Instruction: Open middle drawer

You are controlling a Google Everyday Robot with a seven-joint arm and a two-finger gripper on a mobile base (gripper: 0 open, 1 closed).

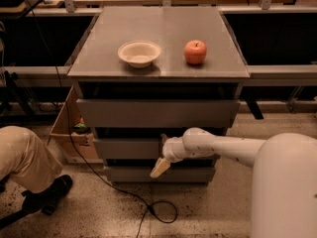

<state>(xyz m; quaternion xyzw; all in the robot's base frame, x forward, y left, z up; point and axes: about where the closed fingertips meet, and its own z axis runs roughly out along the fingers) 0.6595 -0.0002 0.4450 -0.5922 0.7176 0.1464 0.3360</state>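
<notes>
At the far left a person's leg (25,157) in pale trousers bends into view, with a dark shoe (49,195) on the speckled floor. Just beside it, a cardboard box (63,128) leans against the left flank of the grey cabinet (163,29). On the cabinet top a cream bowl (139,52) stands left of centre.

Below it are three drawer fronts. The middle drawer (126,148) sits between the tall top drawer (158,113) and the narrow bottom drawer (158,174). Its plain front looks about level with the other two, so I judge it not yet pulled out. A black cable (148,207) loops across the floor in front.

The gripper (159,166) hangs at the lower edge of the middle drawer's front, its tan tip angled down over the dark gap above the bottom drawer. It is wide open, but I cannot tell whether it touches the front.

Further right a red apple (195,51) rests on the top, apart from the bowl. The white arm (223,148) reaches in from the lower right.

The step in hand seems to be finding purchase. The front has no handle, so the next move probably means catching its top edge (or a lip, if there is one) and drawing straight back toward the robot.
</notes>
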